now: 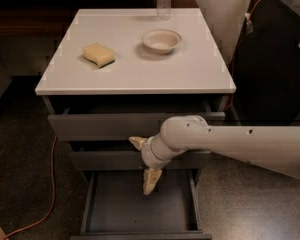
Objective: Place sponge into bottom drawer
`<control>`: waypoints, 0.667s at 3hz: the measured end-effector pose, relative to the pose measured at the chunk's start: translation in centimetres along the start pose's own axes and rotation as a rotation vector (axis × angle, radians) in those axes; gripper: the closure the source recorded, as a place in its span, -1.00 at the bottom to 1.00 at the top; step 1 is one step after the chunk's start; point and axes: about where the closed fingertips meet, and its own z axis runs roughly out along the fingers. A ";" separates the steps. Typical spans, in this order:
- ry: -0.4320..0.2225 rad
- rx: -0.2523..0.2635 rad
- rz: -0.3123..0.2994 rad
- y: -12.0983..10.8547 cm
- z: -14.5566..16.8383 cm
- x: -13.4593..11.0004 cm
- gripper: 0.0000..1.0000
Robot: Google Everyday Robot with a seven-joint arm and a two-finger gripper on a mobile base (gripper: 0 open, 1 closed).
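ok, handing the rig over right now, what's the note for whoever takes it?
Gripper: open and empty, low in front of the cabinet, over the back of the bottom drawer.
Sponge: lying on the white cabinet top, left side, apart from the bowl to its right. Nothing is touching it.
Done: bottom drawer is pulled out; the part of its tray in view holds nothing.
Left: lift the arm to the top, grasp the sponge, bring it down and release it in the bottom drawer.
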 end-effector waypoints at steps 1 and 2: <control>-0.036 0.022 0.010 -2.5 -5.5 -2.6 -1.00; -0.060 0.016 -0.012 -4.1 -9.1 -5.0 -1.00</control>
